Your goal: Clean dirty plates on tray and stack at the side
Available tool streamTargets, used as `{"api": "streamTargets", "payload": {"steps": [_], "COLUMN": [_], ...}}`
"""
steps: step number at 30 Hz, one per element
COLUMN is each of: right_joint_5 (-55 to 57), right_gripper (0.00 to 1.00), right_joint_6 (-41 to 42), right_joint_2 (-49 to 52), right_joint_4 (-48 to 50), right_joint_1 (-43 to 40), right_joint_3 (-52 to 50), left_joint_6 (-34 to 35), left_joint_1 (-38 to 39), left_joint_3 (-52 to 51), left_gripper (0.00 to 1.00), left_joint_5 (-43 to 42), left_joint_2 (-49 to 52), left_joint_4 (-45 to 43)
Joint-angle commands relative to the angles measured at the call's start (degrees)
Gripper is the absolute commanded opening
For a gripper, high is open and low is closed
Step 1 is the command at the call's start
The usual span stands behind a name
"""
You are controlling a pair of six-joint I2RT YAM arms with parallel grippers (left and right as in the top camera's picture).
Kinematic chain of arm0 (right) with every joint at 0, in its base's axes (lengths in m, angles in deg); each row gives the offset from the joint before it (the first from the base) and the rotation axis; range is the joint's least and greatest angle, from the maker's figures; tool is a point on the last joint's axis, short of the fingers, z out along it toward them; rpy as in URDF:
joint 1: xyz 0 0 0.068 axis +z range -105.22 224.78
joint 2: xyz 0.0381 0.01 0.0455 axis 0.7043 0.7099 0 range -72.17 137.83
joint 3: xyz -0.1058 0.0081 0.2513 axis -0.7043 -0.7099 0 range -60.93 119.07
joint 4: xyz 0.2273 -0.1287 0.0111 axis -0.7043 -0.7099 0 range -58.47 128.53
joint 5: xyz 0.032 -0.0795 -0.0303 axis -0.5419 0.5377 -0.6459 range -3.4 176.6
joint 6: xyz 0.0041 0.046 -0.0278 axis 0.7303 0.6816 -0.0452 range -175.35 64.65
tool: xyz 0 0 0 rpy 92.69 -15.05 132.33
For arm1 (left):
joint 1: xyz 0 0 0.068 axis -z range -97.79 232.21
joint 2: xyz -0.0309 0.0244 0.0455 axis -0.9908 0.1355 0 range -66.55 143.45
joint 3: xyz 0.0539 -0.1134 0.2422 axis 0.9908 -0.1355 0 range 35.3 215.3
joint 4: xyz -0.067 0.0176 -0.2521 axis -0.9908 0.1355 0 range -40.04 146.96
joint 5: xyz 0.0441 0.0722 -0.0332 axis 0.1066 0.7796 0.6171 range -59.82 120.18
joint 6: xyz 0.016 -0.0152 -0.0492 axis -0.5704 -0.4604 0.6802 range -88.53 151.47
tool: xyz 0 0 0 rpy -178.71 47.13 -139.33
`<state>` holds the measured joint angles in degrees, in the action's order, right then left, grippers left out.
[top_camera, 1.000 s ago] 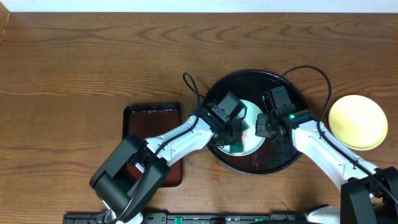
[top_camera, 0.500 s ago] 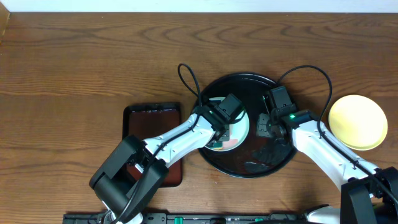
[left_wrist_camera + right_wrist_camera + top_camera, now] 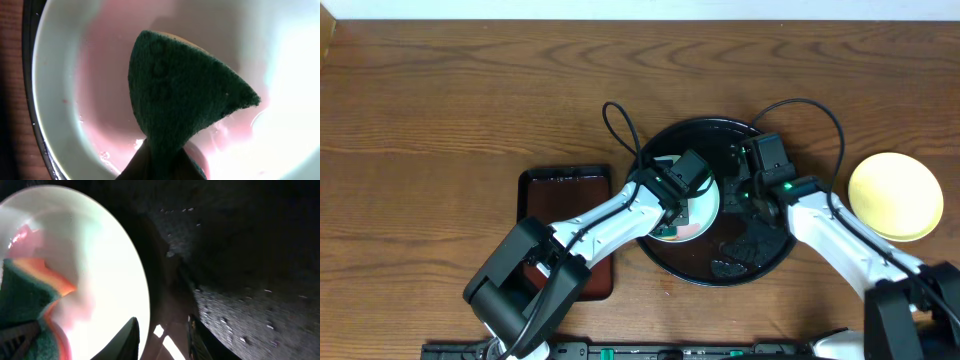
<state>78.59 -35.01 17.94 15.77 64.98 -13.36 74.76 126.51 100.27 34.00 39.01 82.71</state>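
Overhead: left gripper (image 3: pixel 672 222) clamped on sponge (image 3: pixel 185 100), scrubbed pink-smeared plate (image 3: pixel 708 205) on black tray (image 3: pixel 760 258). Right gripper (image 3: pixel 162 330) parted, empty, beside plate rim. Yellow plate (image 3: pixel 895 196) sat on table right of tray, looked clean. Stacking pending.

I see a glossy black tray (image 3: pixel 720 268) on brown wood-grain table (image 3: pixel 470 100). The plate (image 3: pixel 90 75) in it is pale white with a pink-red smear; the sponge (image 3: pixel 185 100) is dark green, orange-edged. Off right sits a pale yellow plate (image 3: pixel 895 196); left, a dark-brown tray (image 3: pixel 565 180).
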Motion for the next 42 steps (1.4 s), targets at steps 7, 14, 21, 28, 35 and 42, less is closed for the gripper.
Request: {"api": "streamTargets", "payload": {"steps": [7, 14, 21, 28, 35, 42], "right_joint_5": [-3.8, 11.9, 17.0, 16.9, 15.0, 13.7], "right_gripper": [0.01, 0.01, 0.01, 0.01, 0.01, 0.01], "right_joint_6": [-1.1, 2.4, 2.3, 1.7, 0.5, -7.5], "right_joint_2": [8.4, 8.3, 8.3, 8.2, 3.6, -9.0], "right_joint_4": [2.8, -3.9, -7.4, -7.9, -7.9, -7.9], "right_joint_1": [0.5, 0.5, 0.5, 0.5, 0.5, 0.5], "right_joint_3": [0.7, 0.7, 0.7, 0.7, 0.8, 0.8], "left_joint_6": [1.6, -4.8, -7.7, -7.4, -7.0, -7.1], "left_joint_1": [-0.5, -0.5, -0.5, -0.6, -1.8, -7.5], "left_joint_3": [-0.2, -0.2, -0.2, -0.2, -0.2, -0.2], "left_gripper": [0.08, 0.08, 0.08, 0.08, 0.09, 0.09], "left_joint_5": [-4.7, 4.4, 18.9, 21.0, 10.4, 5.7], "left_joint_2": [1.1, 1.1, 0.7, -3.6, -15.5, -27.2], "left_joint_4": [-1.4, -0.2, 1.1, 1.1, 1.1, 10.2]}}
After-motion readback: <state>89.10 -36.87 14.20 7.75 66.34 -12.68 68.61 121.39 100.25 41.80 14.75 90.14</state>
